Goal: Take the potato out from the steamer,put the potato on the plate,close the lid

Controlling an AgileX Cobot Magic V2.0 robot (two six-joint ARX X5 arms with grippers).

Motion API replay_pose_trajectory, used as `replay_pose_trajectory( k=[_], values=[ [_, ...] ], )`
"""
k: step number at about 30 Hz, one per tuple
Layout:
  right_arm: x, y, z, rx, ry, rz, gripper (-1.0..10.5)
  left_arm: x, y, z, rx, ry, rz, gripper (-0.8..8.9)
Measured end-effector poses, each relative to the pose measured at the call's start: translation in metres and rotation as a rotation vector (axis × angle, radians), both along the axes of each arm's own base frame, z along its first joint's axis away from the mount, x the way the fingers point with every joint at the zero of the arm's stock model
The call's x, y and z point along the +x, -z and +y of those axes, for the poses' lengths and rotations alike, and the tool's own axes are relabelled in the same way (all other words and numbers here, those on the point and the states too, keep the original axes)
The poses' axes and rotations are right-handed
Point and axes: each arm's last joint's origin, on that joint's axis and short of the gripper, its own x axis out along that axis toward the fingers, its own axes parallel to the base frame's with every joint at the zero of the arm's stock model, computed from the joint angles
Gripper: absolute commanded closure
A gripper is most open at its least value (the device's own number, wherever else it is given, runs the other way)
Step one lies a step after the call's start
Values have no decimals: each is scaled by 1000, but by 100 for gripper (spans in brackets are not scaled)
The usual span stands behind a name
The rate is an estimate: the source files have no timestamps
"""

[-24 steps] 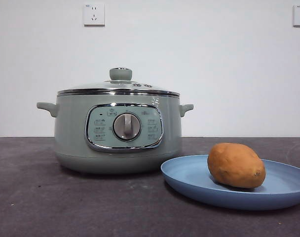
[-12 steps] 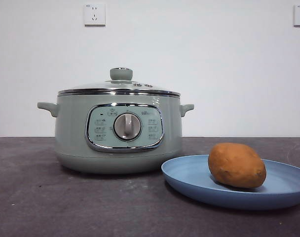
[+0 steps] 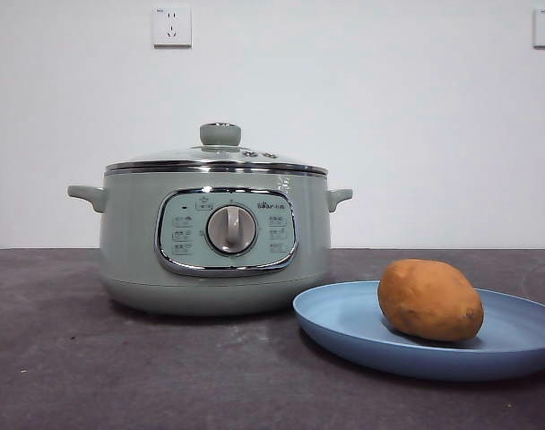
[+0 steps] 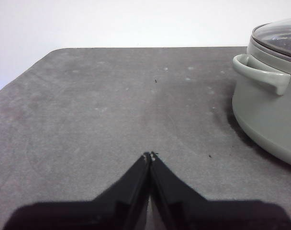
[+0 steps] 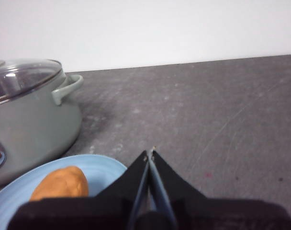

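Note:
The sage-green steamer (image 3: 214, 237) stands on the dark table with the glass lid (image 3: 217, 158) seated on it, knob upward. The orange-brown potato (image 3: 430, 300) lies on the light-blue plate (image 3: 344, 327) to the right of the steamer. My left gripper (image 4: 149, 155) is shut and empty, over bare table beside the steamer (image 4: 270, 110). My right gripper (image 5: 150, 152) is shut and empty, near the plate (image 5: 21, 189) and potato (image 5: 61, 184), with the steamer (image 5: 30, 129) beyond. No gripper shows in the front view.
A white wall with two sockets (image 3: 171, 26) stands behind the table. Dark grey tabletop (image 3: 93, 367) lies in front of and left of the steamer.

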Motion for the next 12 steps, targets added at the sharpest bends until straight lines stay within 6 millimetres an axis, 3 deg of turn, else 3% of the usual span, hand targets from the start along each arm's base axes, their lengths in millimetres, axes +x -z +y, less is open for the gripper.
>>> replay_pose_trajectory(
  k=[12],
  values=[
    [0, 9, 0, 4, 2, 63, 945, 0, 0, 0, 0, 0, 0, 817]
  ],
)
